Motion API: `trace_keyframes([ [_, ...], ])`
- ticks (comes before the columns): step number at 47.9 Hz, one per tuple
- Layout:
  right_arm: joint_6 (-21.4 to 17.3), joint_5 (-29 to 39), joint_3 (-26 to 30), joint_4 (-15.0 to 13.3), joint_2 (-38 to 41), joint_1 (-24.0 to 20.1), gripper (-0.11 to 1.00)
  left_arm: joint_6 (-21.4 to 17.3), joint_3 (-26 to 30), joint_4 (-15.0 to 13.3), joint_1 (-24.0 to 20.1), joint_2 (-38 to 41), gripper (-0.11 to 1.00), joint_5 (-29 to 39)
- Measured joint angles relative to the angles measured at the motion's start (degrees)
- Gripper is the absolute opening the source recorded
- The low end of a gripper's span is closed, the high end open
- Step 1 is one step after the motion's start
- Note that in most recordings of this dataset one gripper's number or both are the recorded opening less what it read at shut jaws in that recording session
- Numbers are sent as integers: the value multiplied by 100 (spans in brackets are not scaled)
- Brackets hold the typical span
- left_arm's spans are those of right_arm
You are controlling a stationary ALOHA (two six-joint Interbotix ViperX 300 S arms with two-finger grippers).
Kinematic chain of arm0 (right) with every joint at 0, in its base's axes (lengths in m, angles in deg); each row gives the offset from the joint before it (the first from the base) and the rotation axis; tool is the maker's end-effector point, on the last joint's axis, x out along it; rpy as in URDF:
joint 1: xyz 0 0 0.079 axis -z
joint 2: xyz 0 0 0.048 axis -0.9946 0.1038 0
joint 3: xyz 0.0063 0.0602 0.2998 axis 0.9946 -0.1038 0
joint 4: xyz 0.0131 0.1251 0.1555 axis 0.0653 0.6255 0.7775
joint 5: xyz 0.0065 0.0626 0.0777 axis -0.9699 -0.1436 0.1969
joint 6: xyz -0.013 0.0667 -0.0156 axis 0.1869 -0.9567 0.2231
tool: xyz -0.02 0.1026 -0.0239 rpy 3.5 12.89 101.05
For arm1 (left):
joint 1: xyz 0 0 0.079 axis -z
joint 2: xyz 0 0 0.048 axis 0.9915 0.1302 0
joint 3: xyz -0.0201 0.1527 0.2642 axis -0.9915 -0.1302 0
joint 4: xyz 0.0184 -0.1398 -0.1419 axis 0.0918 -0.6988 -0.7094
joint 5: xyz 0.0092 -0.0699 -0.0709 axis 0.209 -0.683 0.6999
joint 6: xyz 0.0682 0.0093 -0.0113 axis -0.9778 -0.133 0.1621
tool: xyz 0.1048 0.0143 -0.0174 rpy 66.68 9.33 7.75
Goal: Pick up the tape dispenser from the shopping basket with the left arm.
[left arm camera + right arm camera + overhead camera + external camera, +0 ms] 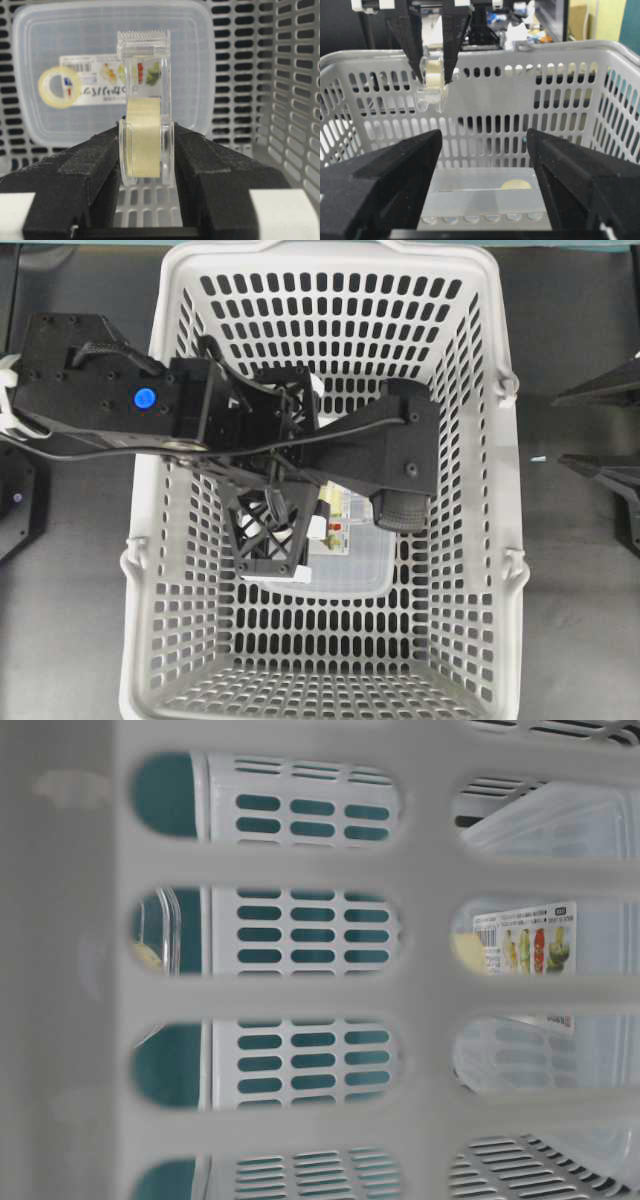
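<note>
The tape dispenser (146,131), clear plastic with a pale yellow roll, stands upright between my left gripper's (146,137) black fingers, which are shut on its two sides. The right wrist view shows it (428,96) hanging from the left gripper (433,79) near rim height, well above the floor of the shopping basket (520,100). From overhead, the left arm (100,390) reaches over the basket's (500,490) left wall and partly hides the dispenser. My right gripper (485,165) is open with nothing between its fingers, and sits at the basket's right (558,430).
A larger clear lidded box (115,75) with a printed label lies on the basket floor below the dispenser; it also shows overhead (345,575) and at table level (530,950). Slotted basket walls (290,100) surround the left gripper.
</note>
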Motion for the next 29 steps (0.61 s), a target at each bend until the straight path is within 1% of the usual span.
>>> trace_keyframes([
  [29, 0, 0, -18, 0, 0, 0, 67, 0, -26, 0, -9, 18, 28, 0],
])
